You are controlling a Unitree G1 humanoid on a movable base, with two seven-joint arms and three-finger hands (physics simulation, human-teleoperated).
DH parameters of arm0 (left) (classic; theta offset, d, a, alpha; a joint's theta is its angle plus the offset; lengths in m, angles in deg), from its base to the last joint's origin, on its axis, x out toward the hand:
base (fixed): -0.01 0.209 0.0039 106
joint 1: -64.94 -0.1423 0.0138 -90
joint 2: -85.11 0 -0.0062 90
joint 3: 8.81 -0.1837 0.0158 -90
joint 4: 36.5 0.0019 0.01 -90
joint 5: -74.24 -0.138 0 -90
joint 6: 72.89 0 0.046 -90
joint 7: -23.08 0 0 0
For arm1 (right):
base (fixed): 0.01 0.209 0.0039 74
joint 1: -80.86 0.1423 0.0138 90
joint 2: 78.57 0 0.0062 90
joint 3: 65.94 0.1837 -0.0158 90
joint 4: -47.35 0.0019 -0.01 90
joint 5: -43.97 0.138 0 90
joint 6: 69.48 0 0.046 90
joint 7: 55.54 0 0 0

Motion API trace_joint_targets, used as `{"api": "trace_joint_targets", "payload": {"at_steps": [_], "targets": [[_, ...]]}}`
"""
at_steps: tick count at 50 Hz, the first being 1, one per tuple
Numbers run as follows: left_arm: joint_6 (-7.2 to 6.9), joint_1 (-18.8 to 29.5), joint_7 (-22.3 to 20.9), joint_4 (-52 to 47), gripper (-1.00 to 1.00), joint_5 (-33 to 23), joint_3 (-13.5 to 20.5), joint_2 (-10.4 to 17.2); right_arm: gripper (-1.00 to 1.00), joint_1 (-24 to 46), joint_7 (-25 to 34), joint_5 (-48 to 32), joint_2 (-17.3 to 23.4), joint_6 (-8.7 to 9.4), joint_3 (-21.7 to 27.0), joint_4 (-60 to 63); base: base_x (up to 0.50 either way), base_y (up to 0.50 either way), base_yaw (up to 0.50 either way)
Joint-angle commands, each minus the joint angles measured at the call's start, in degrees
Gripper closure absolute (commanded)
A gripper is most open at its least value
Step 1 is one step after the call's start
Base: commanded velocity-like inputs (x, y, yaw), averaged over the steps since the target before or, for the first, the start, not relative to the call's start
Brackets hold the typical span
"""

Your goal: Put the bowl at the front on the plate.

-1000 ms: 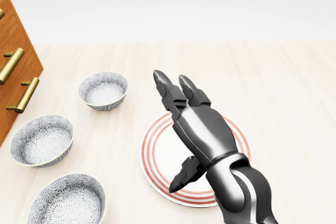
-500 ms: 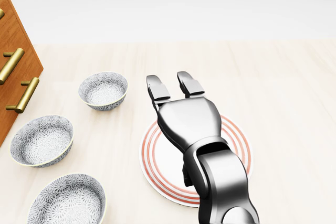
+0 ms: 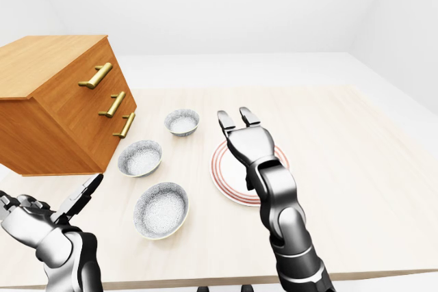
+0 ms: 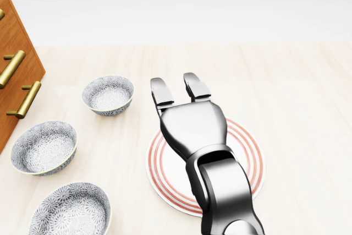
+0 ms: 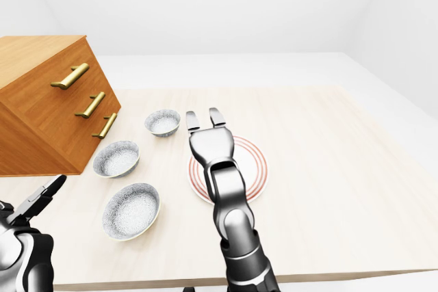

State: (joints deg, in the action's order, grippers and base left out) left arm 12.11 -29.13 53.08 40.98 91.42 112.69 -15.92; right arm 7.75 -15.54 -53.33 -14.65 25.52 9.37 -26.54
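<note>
Bowl (image 4: 108, 94): grey-patterned, glazed, rigid. It sits left in the head view, above two other bowls (image 4: 44, 148), and is taken as the back one. It stands on the surface (image 4: 291, 81), just upper left of the plate (image 4: 250, 155) and apart from it. Probably light, slippery and chippable; pinch the rim. Right hand (image 4: 177, 93): fingers apart, empty, over the plate's upper left. Left hand (image 3: 41, 220): lower left, fingers spread, empty.

A wooden drawer chest (image 3: 61, 107) with three brass handles (image 3: 109, 104) sat upper left, at the pale table's (image 3: 356, 141) left edge.
</note>
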Motion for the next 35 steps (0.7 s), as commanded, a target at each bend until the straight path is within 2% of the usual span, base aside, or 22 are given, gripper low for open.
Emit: {"api": "trace_joint_targets", "payload": {"at_steps": [1,2,3,14,29,35], "targets": [[0.00,-0.1,0.0,-0.2,-1.00,0.1,0.1,0.0,-1.00,-0.1,0.0,-4.4,-1.7,0.00,-3.1,1.0,0.00,0.00,0.00],[0.00,-0.1,0.0,-0.2,-1.00,0.1,0.1,0.0,-1.00,-0.7,0.0,-2.9,-2.9,0.00,-3.8,0.5,0.00,0.00,0.00],[0.00,-0.1,0.0,0.1,-1.00,0.1,0.1,0.0,-1.00,-0.8,0.0,-5.9,-2.6,0.00,-6.0,0.6,0.00,0.00,0.00],[0.00,-0.4,0.0,-0.4,-1.00,0.0,0.1,-0.2,-1.00,-5.3,0.0,-9.8,-6.2,0.00,-11.8,2.4,0.00,0.00,0.00],[0.00,-0.3,0.0,0.0,-1.00,0.0,0.1,-0.2,-1.00,-10.0,0.0,-8.1,-5.5,0.00,-17.6,0.4,0.00,0.00,0.00],[0.00,-0.2,0.0,0.1,-1.00,-0.1,0.0,-0.1,-1.00,-12.8,0.0,-8.2,-4.6,0.00,-21.7,1.7,0.00,0.00,0.00]]}}
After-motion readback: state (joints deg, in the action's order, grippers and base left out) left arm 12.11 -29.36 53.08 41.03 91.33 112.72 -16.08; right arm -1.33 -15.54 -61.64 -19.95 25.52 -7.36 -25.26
